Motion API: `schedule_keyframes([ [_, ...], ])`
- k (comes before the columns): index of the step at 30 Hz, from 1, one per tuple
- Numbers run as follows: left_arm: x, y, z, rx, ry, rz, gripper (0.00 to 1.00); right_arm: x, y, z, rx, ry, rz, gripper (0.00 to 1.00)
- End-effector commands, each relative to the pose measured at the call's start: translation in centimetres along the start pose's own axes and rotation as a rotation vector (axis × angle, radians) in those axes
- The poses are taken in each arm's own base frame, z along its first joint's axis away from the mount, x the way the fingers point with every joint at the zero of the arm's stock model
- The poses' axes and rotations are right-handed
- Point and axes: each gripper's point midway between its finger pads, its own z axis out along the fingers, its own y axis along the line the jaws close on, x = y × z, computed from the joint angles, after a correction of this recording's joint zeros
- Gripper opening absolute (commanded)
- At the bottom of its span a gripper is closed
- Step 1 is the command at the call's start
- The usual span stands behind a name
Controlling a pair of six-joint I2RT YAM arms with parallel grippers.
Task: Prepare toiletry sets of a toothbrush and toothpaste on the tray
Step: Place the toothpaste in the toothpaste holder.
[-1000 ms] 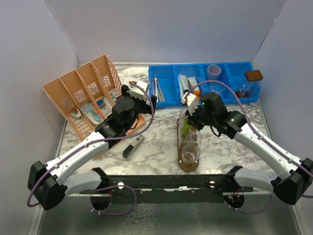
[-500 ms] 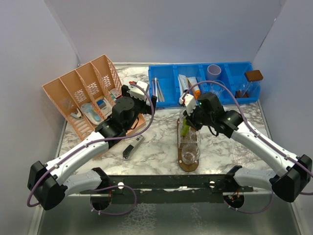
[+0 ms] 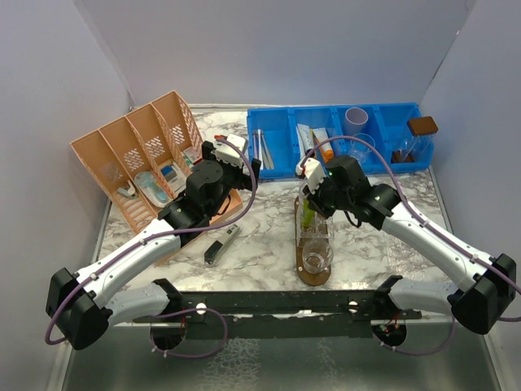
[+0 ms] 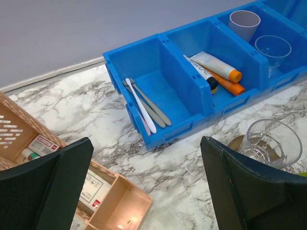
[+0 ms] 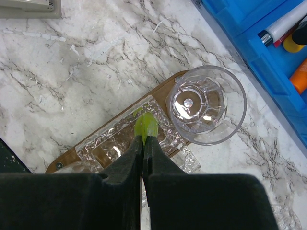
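The dark brown tray (image 3: 314,275) lies at the table's centre with clear tumblers on it. My right gripper (image 3: 311,195) is shut on a lime green toothpaste tube (image 5: 147,126), which hangs over a square textured tumbler (image 5: 115,143) on the tray (image 5: 61,162). A round empty tumbler (image 5: 206,103) stands on the tray's end beside it. Pale toothbrushes (image 4: 144,103) and more toothpaste tubes (image 4: 216,72) lie in the blue bin (image 4: 187,84). My left gripper (image 4: 146,191) hangs open and empty above the marble between the bin and the orange basket (image 4: 115,206).
The orange divided basket (image 3: 134,163) stands at the back left. The blue bin (image 3: 342,138) along the back holds a purple cup (image 3: 356,120), a clear cup (image 3: 359,147) and a brown-lidded jar (image 3: 419,130). A long light grey object (image 3: 221,244) lies left of the tray.
My right gripper has shifted slightly left with the green tube over the tray. The left arm has not moved.
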Motion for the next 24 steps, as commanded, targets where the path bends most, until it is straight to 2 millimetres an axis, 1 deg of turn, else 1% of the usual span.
schedule_keyframes([
  [1,-2.4,-0.2,-0.2,0.017,-0.054,-0.034,0.99,-0.9,-0.6,0.4,0.041,-0.034,-0.023,0.01],
  [6,-2.4,-0.2,-0.2,0.017,-0.053,-0.034,0.99,-0.7,-0.5,0.5,0.042,-0.024,-0.025,0.02],
  [10,-2.4,-0.2,-0.2,0.018,-0.053,-0.036,0.99,-0.7,-0.5,0.4,0.041,-0.023,-0.025,0.04],
  [15,-2.3,-0.2,-0.2,0.019,-0.052,-0.035,0.99,-0.9,-0.4,0.3,0.041,-0.029,-0.026,0.14],
  [19,-2.4,-0.3,-0.2,0.021,-0.052,-0.036,0.99,-1.5,-0.3,-0.3,0.035,-0.043,-0.025,0.22],
  [22,-2.3,-0.3,-0.2,0.025,-0.051,-0.038,0.99,-2.1,-0.3,-1.0,0.035,-0.058,-0.015,0.28],
  [24,-2.2,-0.3,-0.1,0.025,-0.049,-0.039,0.99,-2.9,-0.3,-1.9,0.033,-0.079,-0.006,0.30],
])
